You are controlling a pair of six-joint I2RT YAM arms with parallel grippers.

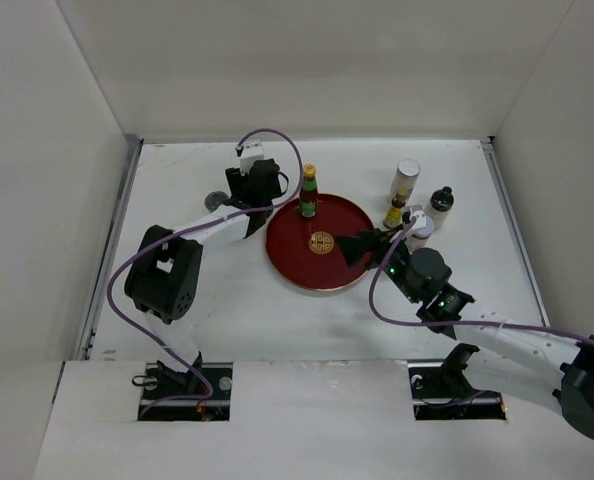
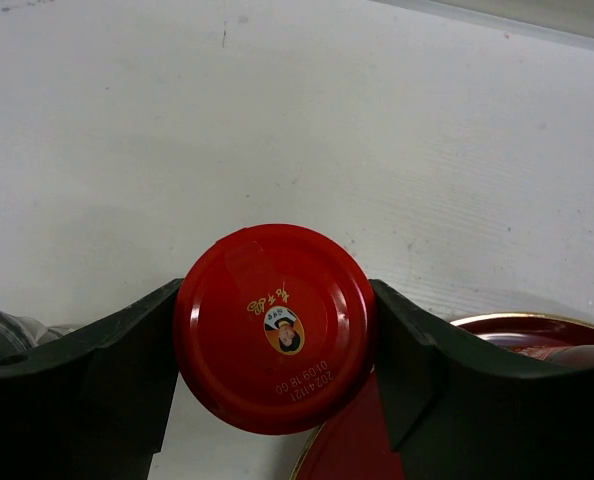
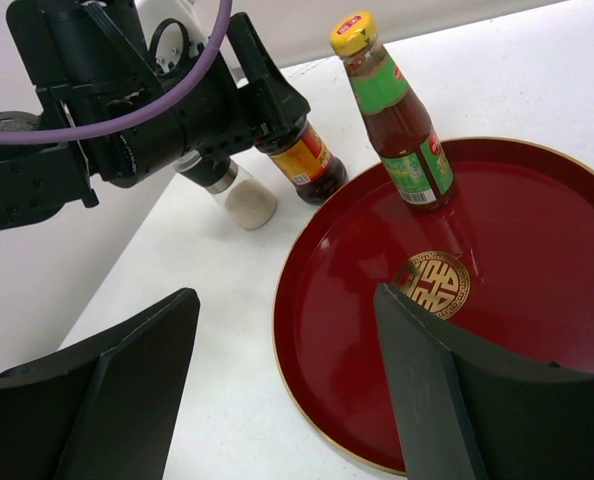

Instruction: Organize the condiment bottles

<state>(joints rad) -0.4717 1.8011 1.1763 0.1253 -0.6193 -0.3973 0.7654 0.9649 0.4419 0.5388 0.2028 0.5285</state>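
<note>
At centre frame of the left wrist view: red-capped jar, seen cap-on from above. The left gripper is clamped on it, one dark finger pressed against each side of the cap. Right wrist view shows the jar upright, with dark contents and a yellow-red label, just outside the upper-left rim of the round red tray. Cannot tell whether its base touches the table.

Just left of the jar: clear shaker with pale contents, upright.

On the tray near its top edge: green yellow-capped bottle, upright.

Upper right of the tray, off it: cream silver-topped cylinder and black-capped bottle, both upright.

Right gripper: jaws apart, nothing between them, over the tray's right rim in the overhead view
</note>
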